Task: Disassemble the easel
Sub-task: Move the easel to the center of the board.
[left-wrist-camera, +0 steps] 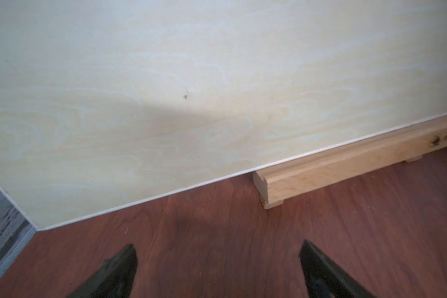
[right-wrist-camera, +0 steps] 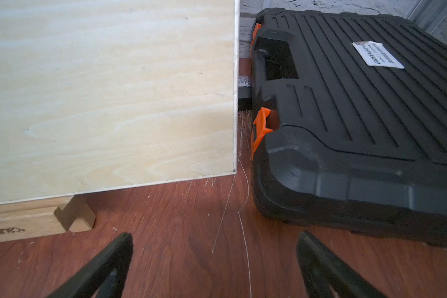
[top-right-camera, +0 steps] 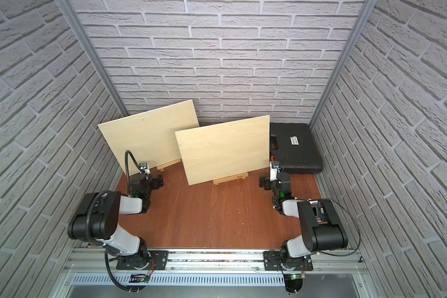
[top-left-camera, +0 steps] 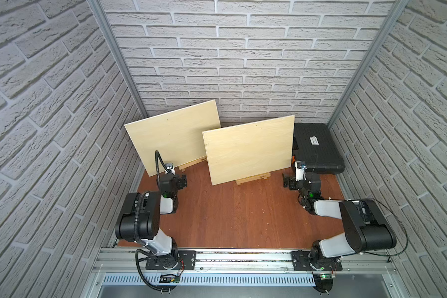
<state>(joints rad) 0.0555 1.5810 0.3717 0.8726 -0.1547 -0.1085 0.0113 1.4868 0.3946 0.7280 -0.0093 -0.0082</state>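
While a pale plywood board (top-left-camera: pixel 248 147) rests on the light wooden easel (top-left-camera: pixel 253 178) at twelve o'clock, left claw (left-wrist-camera: pixel 217 247) and right claw (right-wrist-camera: pixel 214 238) gape wide.

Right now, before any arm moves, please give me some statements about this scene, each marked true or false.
The left gripper and the right gripper are open and empty. True.
The black case lies open. False: its lid is shut.
The front board rests on a wooden easel ledge. True.
The rear board lies flat. False: it stands, leaning back.
The right gripper holds the front board. False: it is apart from it.
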